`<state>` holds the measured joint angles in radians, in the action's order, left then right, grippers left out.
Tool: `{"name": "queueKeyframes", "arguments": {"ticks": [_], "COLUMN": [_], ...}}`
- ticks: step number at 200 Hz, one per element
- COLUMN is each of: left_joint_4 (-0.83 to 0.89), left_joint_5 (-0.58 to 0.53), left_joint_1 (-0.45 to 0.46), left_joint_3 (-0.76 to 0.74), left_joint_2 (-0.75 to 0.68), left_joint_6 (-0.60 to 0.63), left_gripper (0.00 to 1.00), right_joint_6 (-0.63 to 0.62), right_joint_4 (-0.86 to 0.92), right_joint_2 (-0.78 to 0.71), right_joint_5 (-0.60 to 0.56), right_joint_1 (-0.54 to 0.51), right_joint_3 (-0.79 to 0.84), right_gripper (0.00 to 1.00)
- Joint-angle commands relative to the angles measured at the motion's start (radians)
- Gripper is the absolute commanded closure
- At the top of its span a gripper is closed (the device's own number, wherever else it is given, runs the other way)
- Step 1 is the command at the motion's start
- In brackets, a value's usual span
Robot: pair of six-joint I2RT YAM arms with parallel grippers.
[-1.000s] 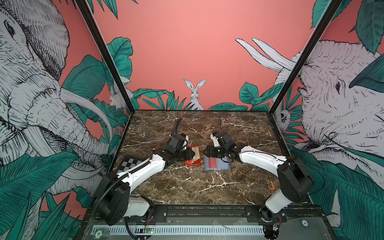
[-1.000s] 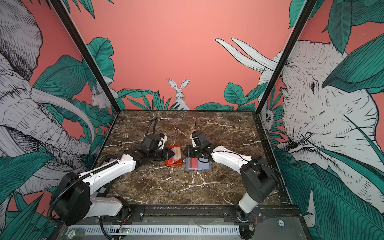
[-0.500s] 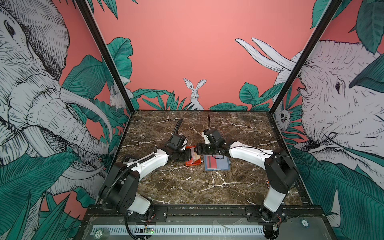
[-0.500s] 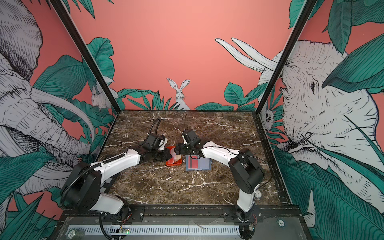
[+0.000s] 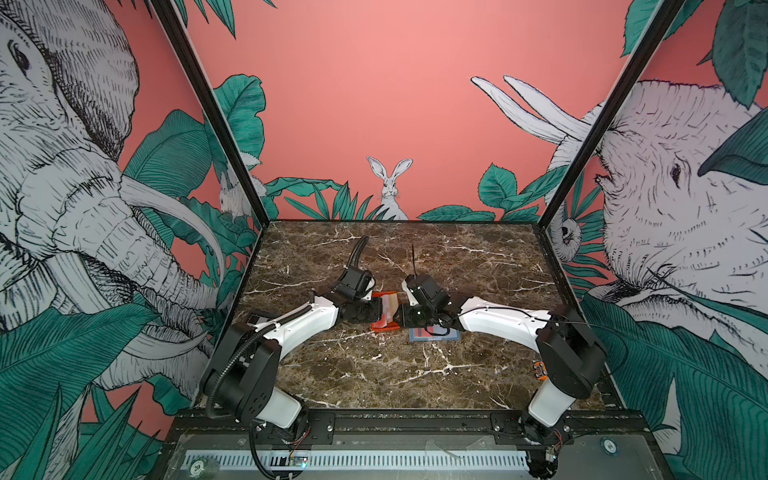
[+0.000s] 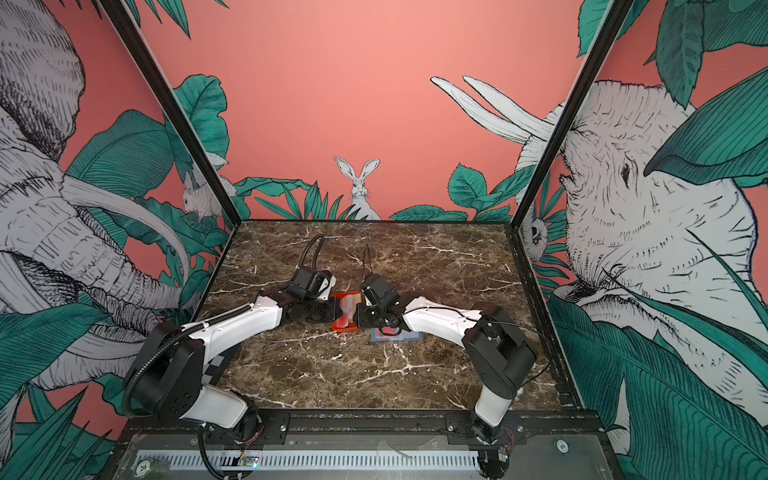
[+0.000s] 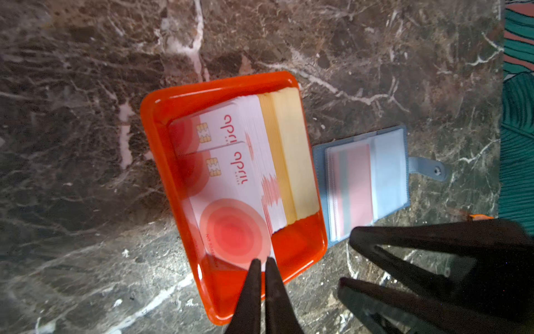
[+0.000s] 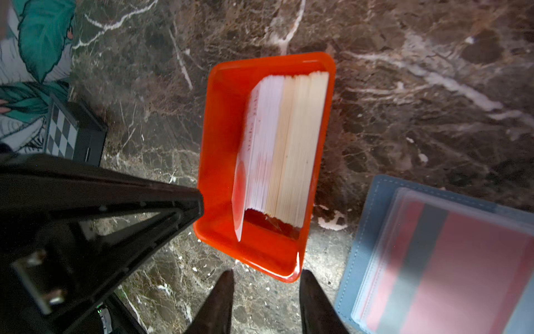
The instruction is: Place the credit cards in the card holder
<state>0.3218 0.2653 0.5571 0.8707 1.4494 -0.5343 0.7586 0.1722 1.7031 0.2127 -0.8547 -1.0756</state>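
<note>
Orange tray (image 7: pixel 157 115): left gripper (image 7: pixel 261 261) & right gripper (image 8: pixel 267 273) crowd opp. sides. Card holder (image 7: pixel 317 151) just beside it. Front tabletop (image 5: pixel 374 374) open, unobstructed.

One tray (image 7: pixel 161 107), one card holder (image 7: pixel 387 173), many credit cards (image 7: pixel 231 173).

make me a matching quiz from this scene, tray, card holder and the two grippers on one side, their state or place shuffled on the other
Things:
1. tray
2. card holder
3. left gripper
4. right gripper

States:
a. open, holding nothing
b. orange, with the stack of cards in it
c. nearly shut, holding nothing
d. lying open on the table beside the tray

Pairs: 1-b, 2-d, 3-c, 4-a
</note>
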Motion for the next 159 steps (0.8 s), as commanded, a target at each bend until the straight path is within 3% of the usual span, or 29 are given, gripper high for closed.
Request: {"name": "queueKeyframes", "arguments": {"ticks": [1, 60, 159], "left_joint_4": [-0.004, -0.156, -0.188], "left_joint_5": [0.002, 0.043, 0.062], "left_joint_1": [-0.007, -0.006, -0.006], "left_joint_3": [-0.049, -0.226, -0.362], "left_joint_2": [-0.082, -0.255, -0.383], "left_joint_6": [0.002, -0.064, -0.079], "left_gripper": [0.90, 0.85, 0.83], "right_joint_6": [0.028, 0.080, 0.111], "right_joint_4": [-0.039, -0.043, -0.059], "right_joint_2": [-0.017, 0.010, 0.053], "right_joint_5": [-0.018, -0.044, -0.045], "right_joint_1": [-0.019, -0.033, -0.047], "right_joint_3": [0.002, -0.019, -0.029], "right_gripper": [0.69, 0.77, 0.73]}}
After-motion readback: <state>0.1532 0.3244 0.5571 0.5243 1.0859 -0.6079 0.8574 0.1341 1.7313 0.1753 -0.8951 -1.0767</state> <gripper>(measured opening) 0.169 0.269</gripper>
